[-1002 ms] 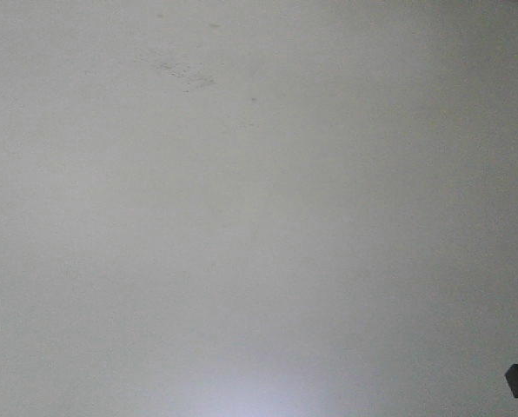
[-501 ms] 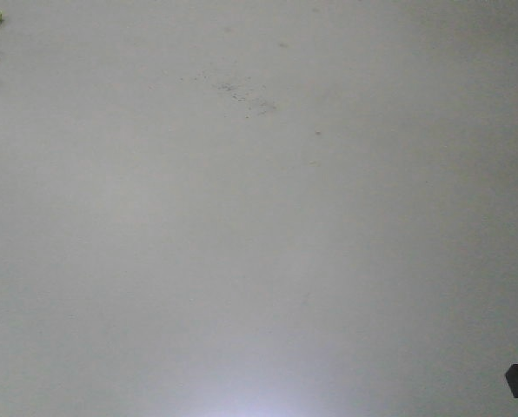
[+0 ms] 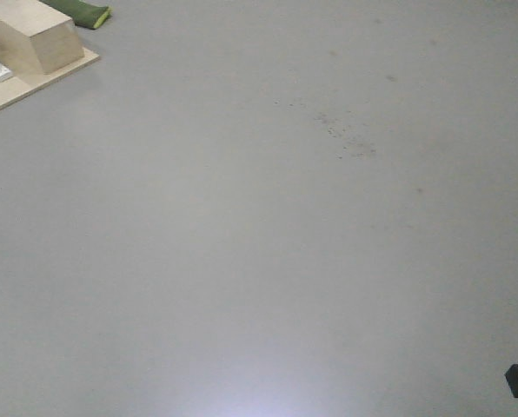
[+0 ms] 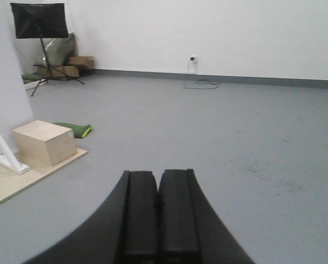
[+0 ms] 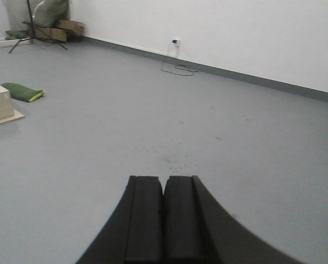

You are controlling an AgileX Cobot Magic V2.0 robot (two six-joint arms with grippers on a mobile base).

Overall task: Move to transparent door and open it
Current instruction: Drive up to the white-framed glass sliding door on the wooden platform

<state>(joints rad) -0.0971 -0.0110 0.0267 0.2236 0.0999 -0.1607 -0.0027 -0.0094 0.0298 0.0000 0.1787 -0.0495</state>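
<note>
The transparent door is out of view in every frame. My left gripper (image 4: 158, 175) points out over grey floor, its two black fingers pressed together with nothing between them. My right gripper (image 5: 163, 180) is likewise shut and empty, aimed across the floor toward a white wall. Neither gripper shows in the front view, which looks down on bare grey floor.
A pale wooden box (image 4: 44, 142) sits on a plywood base (image 4: 10, 184) at the left, with a white slanted brace (image 4: 3, 148) beside it. A green bag (image 4: 76, 130) lies behind the box. A black stand (image 4: 39, 22) and cardboard boxes (image 4: 70, 66) occupy the far left corner. Speckled marks (image 3: 346, 135) dot the floor.
The front view has swung left: the floor specks slid right and down, and the wooden box, plywood base and green bag have come into the top left corner.
</note>
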